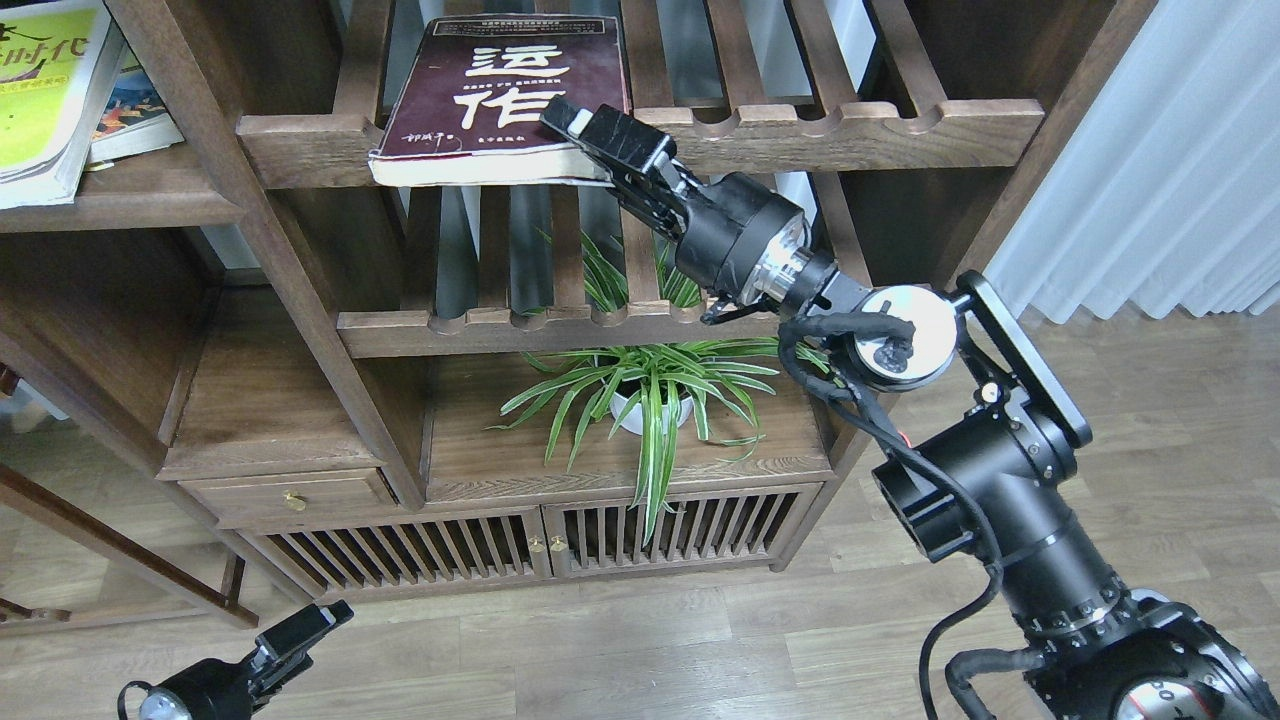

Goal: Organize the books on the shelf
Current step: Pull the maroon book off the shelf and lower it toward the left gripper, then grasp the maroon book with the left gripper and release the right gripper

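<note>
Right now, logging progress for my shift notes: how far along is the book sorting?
Done: the yellow-green book lies on the solid shelf. In hand: the right gripper clamps the maroon book on the slatted rack. Left: moving it over.

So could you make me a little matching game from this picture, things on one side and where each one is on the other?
Things:
1. maroon book
2. yellow-green book
3. potted plant
4. left gripper

Places:
A. low, near the floor, bottom left
B. on the slatted rack at the top, the right gripper closed on its corner
C. on the flat plank shelf, top left
D. on the cabinet top under the racks

Pairs: 1-B, 2-C, 3-D, 4-A
</note>
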### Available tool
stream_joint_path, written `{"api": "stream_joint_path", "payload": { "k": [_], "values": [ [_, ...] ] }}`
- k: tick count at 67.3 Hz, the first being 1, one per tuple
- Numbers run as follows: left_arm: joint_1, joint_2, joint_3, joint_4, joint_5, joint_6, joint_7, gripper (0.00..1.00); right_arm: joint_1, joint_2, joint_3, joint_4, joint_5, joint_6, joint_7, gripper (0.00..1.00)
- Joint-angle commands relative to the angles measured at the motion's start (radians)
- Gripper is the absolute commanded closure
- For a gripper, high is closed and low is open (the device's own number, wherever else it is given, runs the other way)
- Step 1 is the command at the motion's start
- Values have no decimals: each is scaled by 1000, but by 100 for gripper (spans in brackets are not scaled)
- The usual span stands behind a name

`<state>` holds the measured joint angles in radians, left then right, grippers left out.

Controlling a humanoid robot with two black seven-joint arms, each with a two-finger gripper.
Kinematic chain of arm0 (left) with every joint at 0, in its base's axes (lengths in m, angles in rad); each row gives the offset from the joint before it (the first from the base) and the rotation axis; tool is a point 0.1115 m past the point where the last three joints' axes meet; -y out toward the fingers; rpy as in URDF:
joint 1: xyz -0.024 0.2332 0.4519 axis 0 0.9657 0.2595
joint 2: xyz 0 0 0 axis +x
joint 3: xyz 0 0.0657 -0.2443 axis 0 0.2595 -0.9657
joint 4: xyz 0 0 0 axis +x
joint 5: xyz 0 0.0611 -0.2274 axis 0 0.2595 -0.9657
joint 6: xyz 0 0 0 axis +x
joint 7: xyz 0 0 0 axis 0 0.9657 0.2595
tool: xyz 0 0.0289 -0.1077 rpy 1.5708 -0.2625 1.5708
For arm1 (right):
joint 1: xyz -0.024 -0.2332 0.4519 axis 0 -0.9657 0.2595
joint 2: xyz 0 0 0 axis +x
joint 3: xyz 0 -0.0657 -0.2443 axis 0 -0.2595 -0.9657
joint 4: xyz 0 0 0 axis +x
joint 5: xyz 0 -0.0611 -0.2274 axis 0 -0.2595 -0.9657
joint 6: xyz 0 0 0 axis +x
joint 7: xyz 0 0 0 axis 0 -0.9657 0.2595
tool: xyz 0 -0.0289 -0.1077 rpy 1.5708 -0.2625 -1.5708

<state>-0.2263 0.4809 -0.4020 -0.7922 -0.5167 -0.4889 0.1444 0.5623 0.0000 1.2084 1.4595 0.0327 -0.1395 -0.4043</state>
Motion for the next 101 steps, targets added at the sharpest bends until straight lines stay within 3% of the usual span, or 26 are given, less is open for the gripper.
{"api": "stream_joint_path", "payload": {
  "k": [1,9,44,59,73,101],
  "values": [
    [-1,1,-15,-1,0,0,0,0,-7,0,23,4,4,40,-25,94],
    [-1,-1,-53,1,0,0,0,0,-22,0,40,4,7,95,-83,97],
    [-15,-2,-130,-48,-6,0,-16,0,-303,0,22,68,203,628,-84,99],
    [-16,1,-201,-234,-11,0,-22,0,-430,0,-61,71,268,628,-84,99],
    [-8,28,-319,-576,-36,0,-52,0,-475,0,-124,58,266,628,-84,99],
    [15,28,-348,-676,-40,0,-72,0,-492,0,-122,-21,283,628,-84,98]
  ]
}}
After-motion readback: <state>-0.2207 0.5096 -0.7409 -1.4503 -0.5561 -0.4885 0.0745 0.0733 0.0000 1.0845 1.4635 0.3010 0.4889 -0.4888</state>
